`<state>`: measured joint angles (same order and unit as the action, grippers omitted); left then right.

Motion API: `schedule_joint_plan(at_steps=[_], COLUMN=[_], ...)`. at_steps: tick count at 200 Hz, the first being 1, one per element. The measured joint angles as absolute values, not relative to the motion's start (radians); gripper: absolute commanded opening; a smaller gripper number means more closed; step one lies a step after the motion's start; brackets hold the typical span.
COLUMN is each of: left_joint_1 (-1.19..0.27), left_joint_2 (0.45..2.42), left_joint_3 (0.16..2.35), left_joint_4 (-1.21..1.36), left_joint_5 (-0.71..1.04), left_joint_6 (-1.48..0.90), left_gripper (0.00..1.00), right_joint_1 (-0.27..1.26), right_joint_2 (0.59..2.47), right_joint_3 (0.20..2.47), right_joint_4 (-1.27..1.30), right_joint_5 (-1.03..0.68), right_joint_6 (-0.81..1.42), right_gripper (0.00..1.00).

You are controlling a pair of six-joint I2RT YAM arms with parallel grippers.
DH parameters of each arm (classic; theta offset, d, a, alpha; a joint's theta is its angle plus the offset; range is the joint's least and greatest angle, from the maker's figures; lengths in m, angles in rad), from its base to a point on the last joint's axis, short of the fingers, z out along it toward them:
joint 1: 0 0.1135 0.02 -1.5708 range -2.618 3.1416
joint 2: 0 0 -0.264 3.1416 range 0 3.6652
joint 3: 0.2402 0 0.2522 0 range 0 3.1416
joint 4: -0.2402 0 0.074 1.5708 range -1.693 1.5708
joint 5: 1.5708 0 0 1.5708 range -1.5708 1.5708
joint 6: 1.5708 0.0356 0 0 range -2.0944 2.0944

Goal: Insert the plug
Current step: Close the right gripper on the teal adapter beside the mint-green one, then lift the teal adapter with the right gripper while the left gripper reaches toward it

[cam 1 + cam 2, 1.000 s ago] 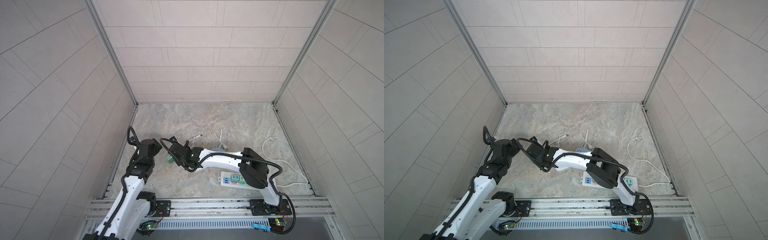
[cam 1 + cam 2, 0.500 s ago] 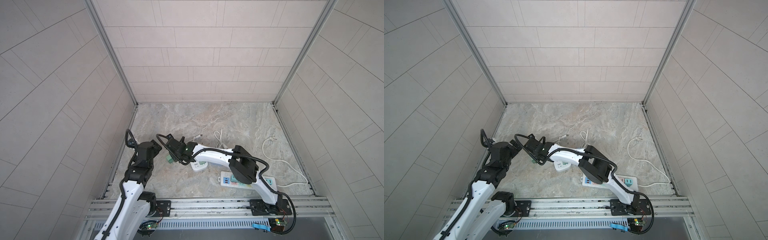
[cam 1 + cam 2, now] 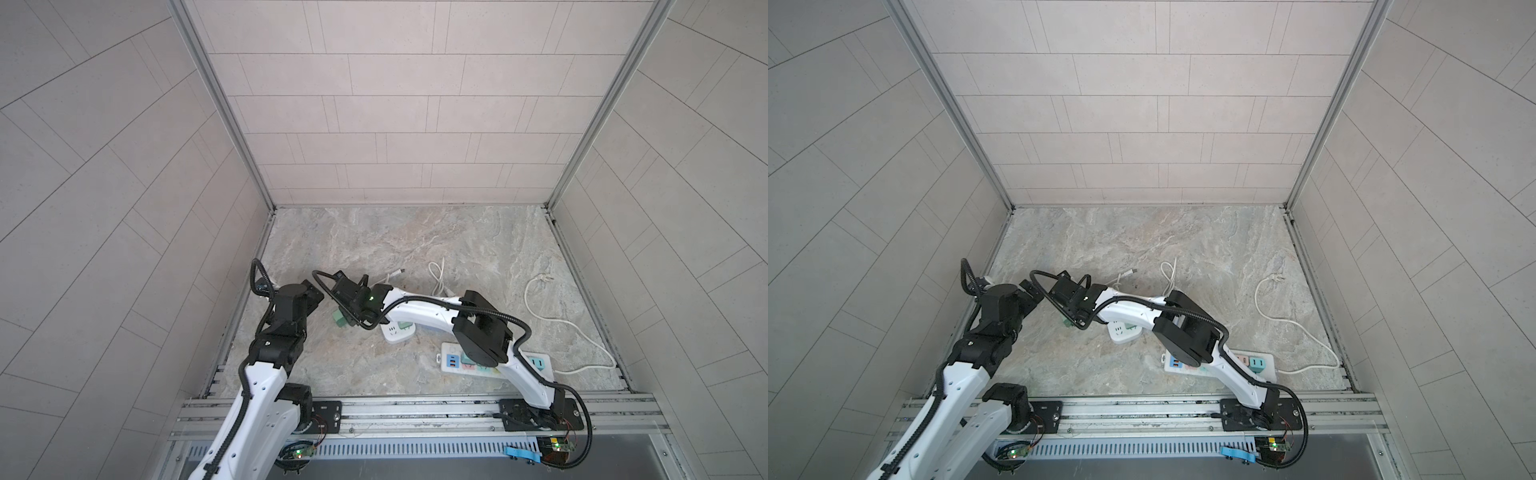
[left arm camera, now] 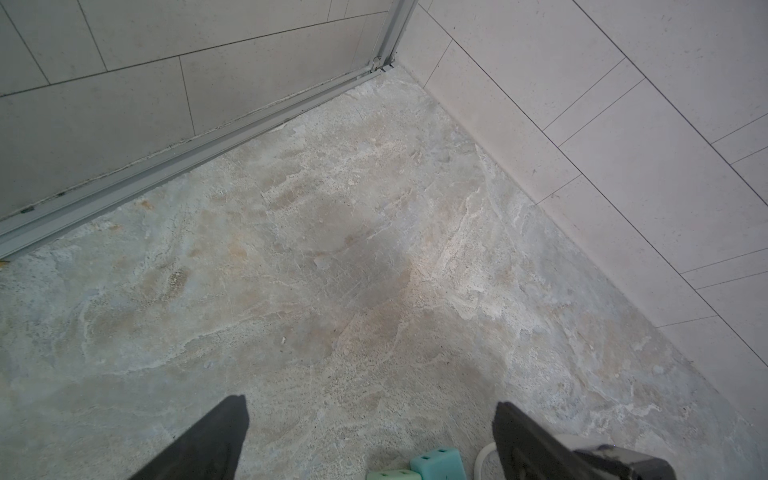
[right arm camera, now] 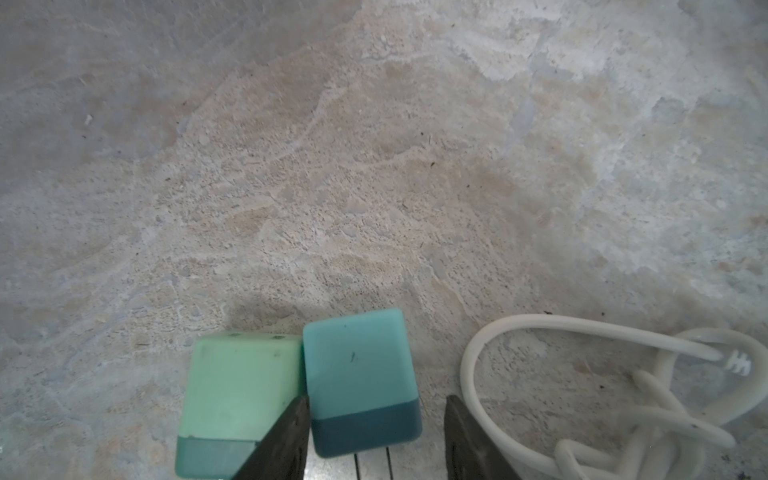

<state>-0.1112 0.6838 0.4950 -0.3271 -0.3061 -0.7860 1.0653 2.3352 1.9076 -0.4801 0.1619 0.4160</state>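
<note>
Right gripper (image 5: 376,399) straddles the teal plug (image 5: 359,374) — clamped or not, I cannot tell — one finger (image 5: 286,440) crowding the green plug (image 5: 239,382), which may drag along.

- Two plugs lie side by side and touching on the floor (image 3: 374,241), left of centre. The first plug (image 5: 359,365) sits between the fingers of the right gripper (image 5: 378,399), and the second plug (image 5: 241,382) sits outside them.
- A cable loop (image 5: 478,353) lies just beside the first plug, on the side away from the second.
- In both top views a socket block (image 3: 397,332) sits just right of the plugs.
- The power strip (image 3: 449,359) lies further right, nearer the front, partly under the right arm (image 3: 428,316).
- A cord (image 3: 526,300) runs from the strip's right end toward the back.
- The left gripper (image 4: 370,401) hangs left of the plugs.
</note>
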Motion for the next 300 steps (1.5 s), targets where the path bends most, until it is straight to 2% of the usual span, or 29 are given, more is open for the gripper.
schedule_joint_plan(at_steps=[184,230,267,300], left_joint_1=[-0.107,-0.107,-0.107,-0.107], left_joint_2=[0.667,0.667,0.667,0.651], left_joint_3=[0.488,0.488,0.488,0.467], left_joint_4=[-0.326,-0.326,-0.325,-0.287], left_joint_5=[-0.287,-0.282,-0.278,-0.249], left_joint_6=[-0.786,-0.786,-0.786,-0.792], left_gripper=[1.00,1.00,1.00,1.00], right_joint_1=[1.042,1.040,1.040,1.040], right_joint_2=[2.430,2.454,2.445,2.370], right_joint_3=[1.991,2.029,2.010,1.888], right_joint_4=[-0.483,-0.487,-0.474,-0.445], right_joint_5=[0.116,0.110,0.108,0.105], right_joint_6=[0.424,0.426,0.427,0.426], right_gripper=[0.54,0.37,0.34,0.31])
